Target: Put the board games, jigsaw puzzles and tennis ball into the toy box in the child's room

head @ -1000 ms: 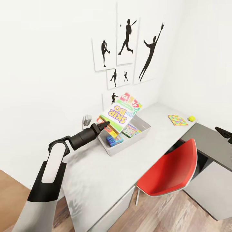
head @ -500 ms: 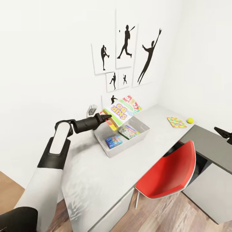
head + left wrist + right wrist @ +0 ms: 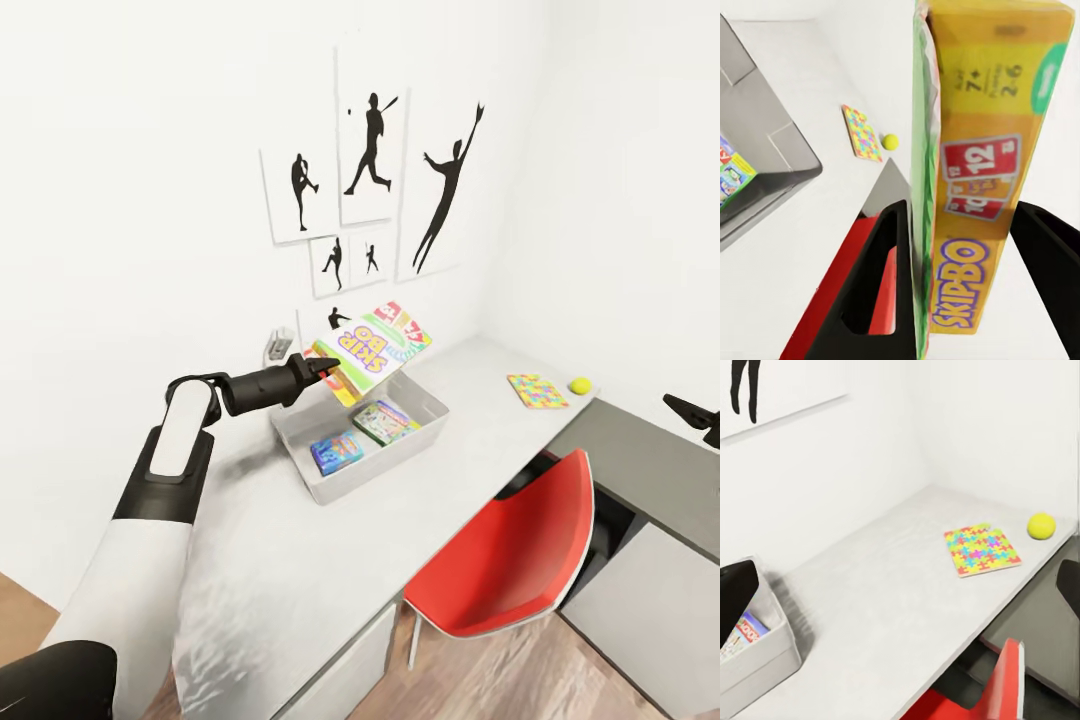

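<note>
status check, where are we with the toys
Left gripper shut on Skip-Bo box, above toy box. Right gripper idle. Puzzle, tennis ball on table.

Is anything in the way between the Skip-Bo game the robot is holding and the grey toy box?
Nothing visible blocks it. The left gripper holds the Skip-Bo box tilted over the back edge of the toy box. The bin is open on top. Two smaller game boxes lie flat inside and leave bare floor beside them.

Left pincer [image 3: 325, 371] grips Skip-Bo board game [image 3: 375, 343], tilted above toy box [image 3: 330, 480] on desk [image 3: 300, 560]. Jigsaw puzzle [image 3: 537, 391], with tennis ball [image 3: 580, 385] at its 3 o'clock, lies near.
</note>
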Available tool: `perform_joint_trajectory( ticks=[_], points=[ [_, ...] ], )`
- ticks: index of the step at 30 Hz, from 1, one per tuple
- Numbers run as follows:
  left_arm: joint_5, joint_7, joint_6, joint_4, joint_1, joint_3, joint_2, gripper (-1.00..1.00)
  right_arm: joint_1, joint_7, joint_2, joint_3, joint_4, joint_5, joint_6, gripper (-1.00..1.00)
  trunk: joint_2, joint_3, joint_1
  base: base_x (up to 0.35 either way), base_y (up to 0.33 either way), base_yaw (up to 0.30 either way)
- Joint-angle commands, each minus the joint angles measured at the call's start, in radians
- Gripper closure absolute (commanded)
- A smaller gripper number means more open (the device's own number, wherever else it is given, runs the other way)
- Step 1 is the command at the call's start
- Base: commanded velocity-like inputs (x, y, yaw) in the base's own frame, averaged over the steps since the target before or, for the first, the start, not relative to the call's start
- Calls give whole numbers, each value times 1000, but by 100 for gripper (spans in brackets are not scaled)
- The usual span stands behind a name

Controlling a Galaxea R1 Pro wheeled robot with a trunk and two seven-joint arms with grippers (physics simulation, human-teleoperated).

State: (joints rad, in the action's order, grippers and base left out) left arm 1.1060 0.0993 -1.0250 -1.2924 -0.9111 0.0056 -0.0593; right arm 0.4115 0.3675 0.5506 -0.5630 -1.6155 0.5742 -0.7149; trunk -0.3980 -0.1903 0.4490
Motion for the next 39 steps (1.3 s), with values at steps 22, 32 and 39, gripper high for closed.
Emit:
perform_joint_trajectory(
  ticks=[22,32,39],
  points=[
    [43,15,-12,-9,18,9,45,100,1,5,0,0,0,1,-6,-100,-2,12,1,42,-82,24],
    [38,17,-13,-10,13,8,46,100,1,5,0,0,0,1,-6,-100,-2,16,1,0,-279,259],
    [38,17,-13,-10,11,9,47,100,1,5,1,0,0,1,-6,-100,-2,18,1,0,-315,291]
  ],
)
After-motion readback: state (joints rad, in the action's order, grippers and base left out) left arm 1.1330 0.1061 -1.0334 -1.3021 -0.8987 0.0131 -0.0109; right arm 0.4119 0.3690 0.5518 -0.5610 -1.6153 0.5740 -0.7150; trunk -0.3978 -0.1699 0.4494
